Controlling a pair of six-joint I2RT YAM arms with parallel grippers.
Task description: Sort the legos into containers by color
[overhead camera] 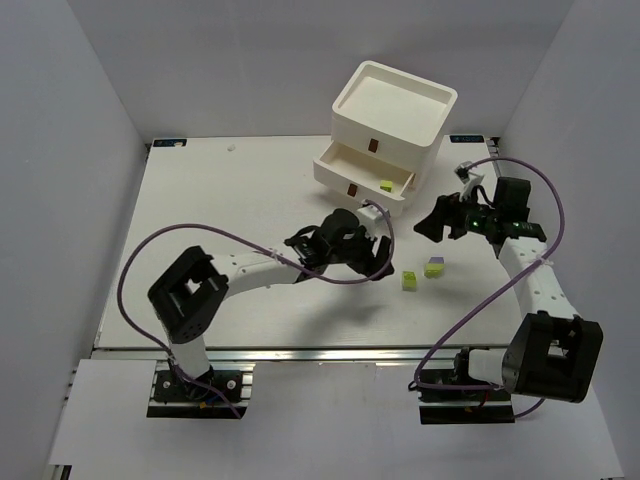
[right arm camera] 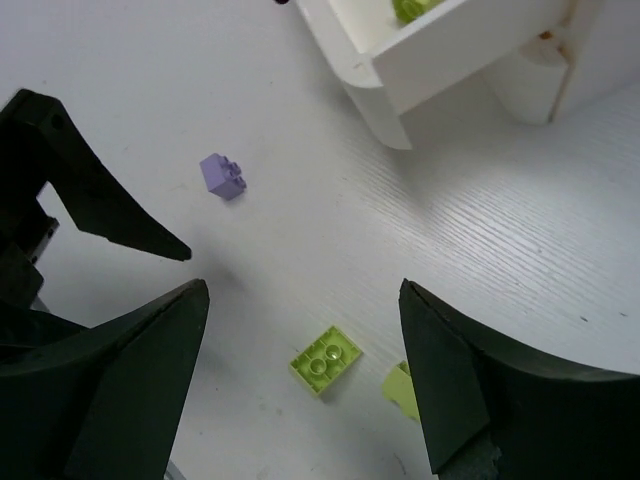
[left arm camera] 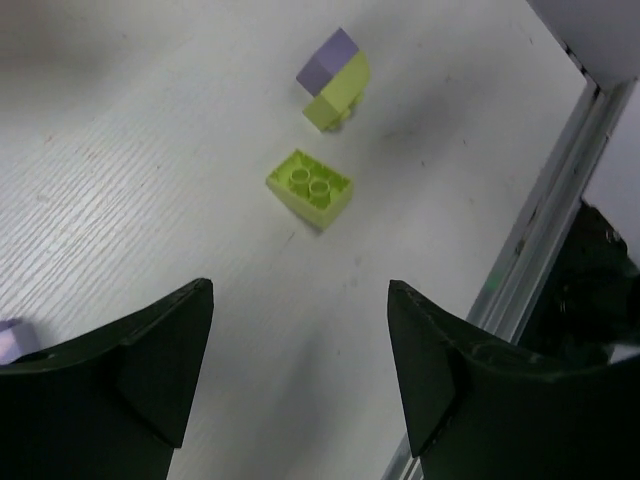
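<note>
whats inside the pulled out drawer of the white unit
One lime lego lies in the open drawer, close to its front wall. The rest of the visible floor looks bare. The drawer's back end is tucked under the white unit, so anything there is hidden.

On my left wrist view, a purple brick (left arm camera: 10, 340) is cut by the picture's edge and part-hidden by the left gripper (left arm camera: 298, 290). On the right wrist view, the right gripper (right arm camera: 302, 288) covers part of a lime brick (right arm camera: 397, 388); the drawer (right arm camera: 450, 50) runs off the top.
</note>
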